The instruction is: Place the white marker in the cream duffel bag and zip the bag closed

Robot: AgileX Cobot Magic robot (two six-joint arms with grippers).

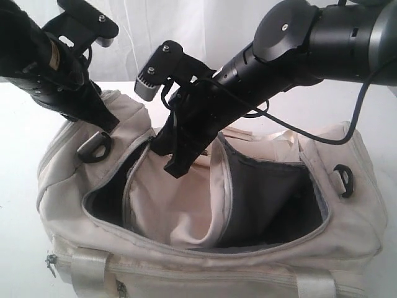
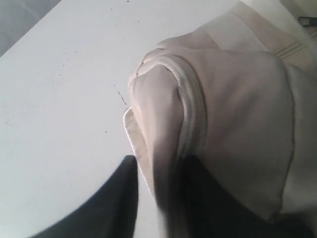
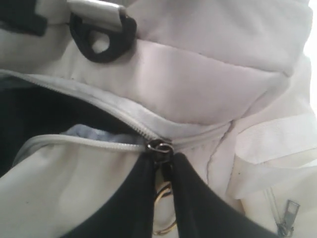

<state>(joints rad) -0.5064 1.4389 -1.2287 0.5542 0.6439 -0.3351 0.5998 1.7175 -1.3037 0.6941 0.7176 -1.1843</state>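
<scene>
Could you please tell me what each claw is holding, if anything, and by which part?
The right claw pinches the zipper pull of the cream duffel bag; the left claw holds nothing yet.

The rounded end of the cream duffel bag (image 2: 237, 109) bulges over a white table (image 2: 59, 99); a piped seam (image 2: 190, 99) curves down its ridge; the left gripper (image 2: 161, 163) straddles that fold, dark blurred fingers (image 2: 119, 198) close on either side; they do not clamp it yet.

The duffel bag (image 1: 205, 280) sits on the table (image 1: 18, 124) — the right gripper (image 3: 163, 171) at its left-end zipper (image 3: 159, 147).
</scene>
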